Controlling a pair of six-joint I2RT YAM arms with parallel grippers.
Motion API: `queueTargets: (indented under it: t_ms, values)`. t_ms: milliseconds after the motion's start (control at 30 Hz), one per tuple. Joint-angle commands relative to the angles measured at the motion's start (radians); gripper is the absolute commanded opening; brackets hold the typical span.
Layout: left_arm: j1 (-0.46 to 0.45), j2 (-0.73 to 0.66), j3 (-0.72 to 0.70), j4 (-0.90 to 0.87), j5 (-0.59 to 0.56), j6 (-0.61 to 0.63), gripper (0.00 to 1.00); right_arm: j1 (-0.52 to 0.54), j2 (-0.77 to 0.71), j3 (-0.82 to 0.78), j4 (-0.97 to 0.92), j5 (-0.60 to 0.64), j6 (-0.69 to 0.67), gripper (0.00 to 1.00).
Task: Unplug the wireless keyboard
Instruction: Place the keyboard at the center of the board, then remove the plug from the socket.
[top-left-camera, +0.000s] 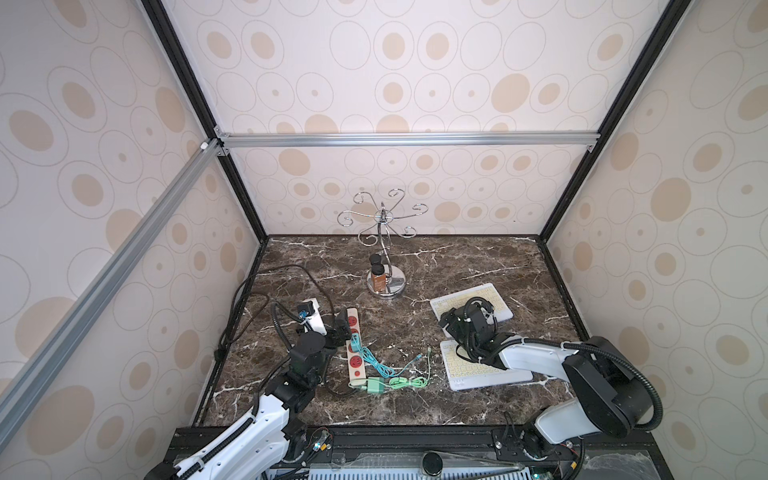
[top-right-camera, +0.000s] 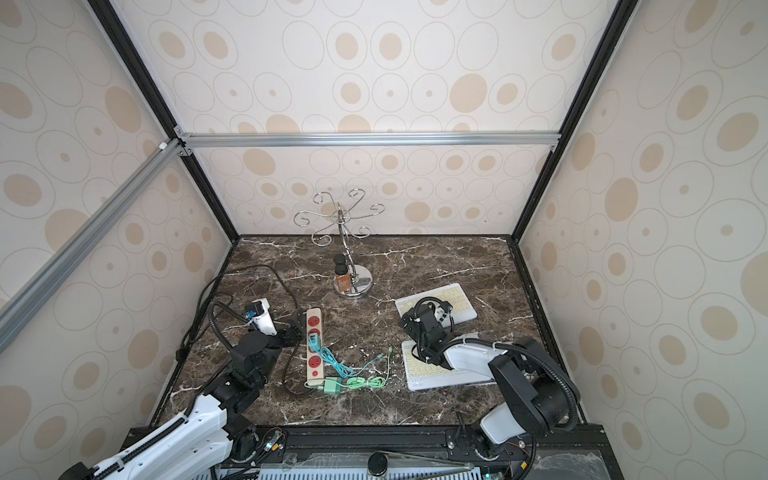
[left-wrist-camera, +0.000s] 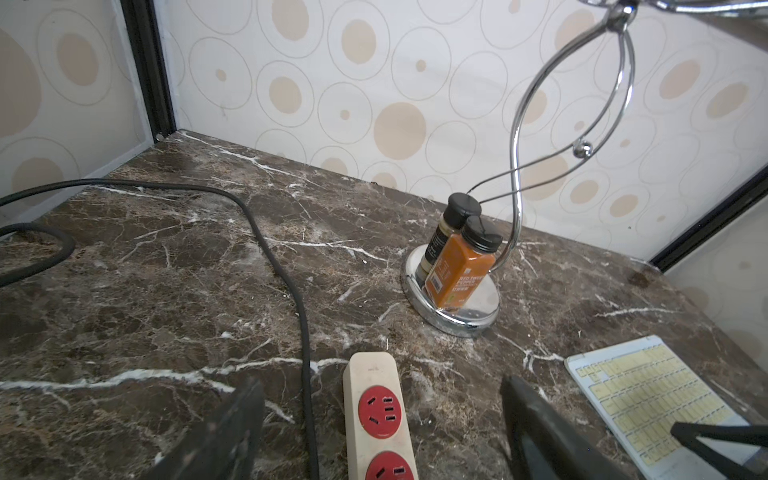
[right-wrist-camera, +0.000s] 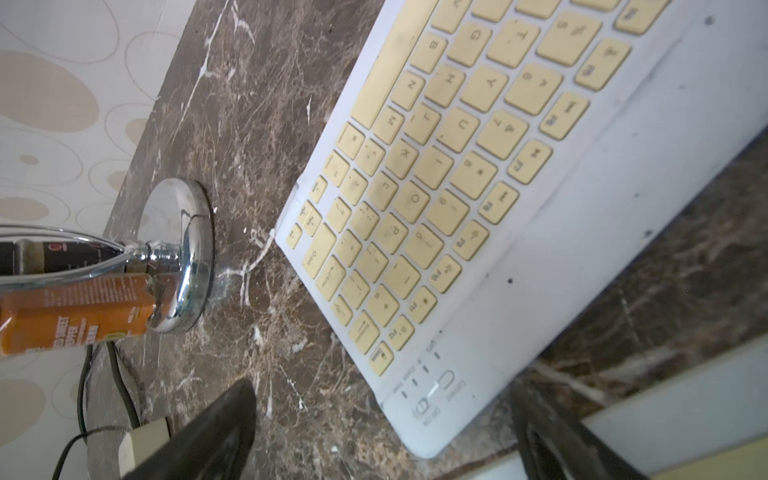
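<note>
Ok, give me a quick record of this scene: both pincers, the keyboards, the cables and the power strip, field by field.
left pincer: open, over the far end of the power strip, holding nothing
right pincer: open, at a corner of the far keyboard, holding nothing
near keyboard: flat on the table, no cable seen attached
teal cable: adapter in the strip, free end loose on the table
green cable: free end loose beside the teal one
chrome stand: two spice bottles on its base

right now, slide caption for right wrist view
Open right pincer over marble table at a corner of a white keyboard, chrome stand beyond.
</note>
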Motion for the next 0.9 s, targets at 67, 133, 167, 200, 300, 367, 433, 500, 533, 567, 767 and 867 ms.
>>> queueTargets:
  t_ms: [67,133,167,200,300,367,433,500,533,567,767,867]
  values:
    - [0.054,0.037,-0.012,0.101,0.009,-0.071,0.91,0.025,-0.103,0.031,-0.076,-0.015,-0.061,0.94]
    - [0.074,0.037,-0.025,0.112,0.030,-0.093,0.92,0.071,-0.168,0.026,-0.102,0.035,-0.094,0.94]
    - [0.088,0.036,-0.034,0.119,0.041,-0.109,0.92,0.105,-0.203,0.029,-0.123,0.067,-0.115,0.94]
    - [0.103,0.036,-0.044,0.131,0.063,-0.122,0.90,0.142,-0.234,0.036,-0.145,0.099,-0.143,0.94]
    - [0.140,0.061,-0.061,0.164,0.133,-0.162,0.82,0.273,-0.304,0.052,-0.166,0.186,-0.266,0.95]
    - [0.166,0.095,-0.062,0.177,0.185,-0.196,0.78,0.352,-0.328,0.052,-0.139,0.205,-0.326,0.94]
    - [0.200,0.141,-0.067,0.205,0.253,-0.230,0.75,0.436,-0.330,0.053,-0.083,0.208,-0.391,0.90]
    - [0.247,0.207,-0.068,0.231,0.334,-0.261,0.73,0.534,-0.300,0.096,-0.083,0.257,-0.447,0.78]
    - [0.268,0.236,-0.068,0.245,0.366,-0.277,0.71,0.573,-0.277,0.124,-0.106,0.283,-0.467,0.73]
    - [0.289,0.267,-0.067,0.264,0.406,-0.289,0.67,0.616,-0.244,0.172,-0.146,0.324,-0.479,0.69]
    - [0.337,0.380,-0.056,0.342,0.555,-0.300,0.50,0.767,-0.052,0.347,-0.266,0.441,-0.483,0.55]
    - [0.343,0.414,-0.039,0.346,0.584,-0.296,0.45,0.794,0.026,0.397,-0.247,0.404,-0.492,0.53]
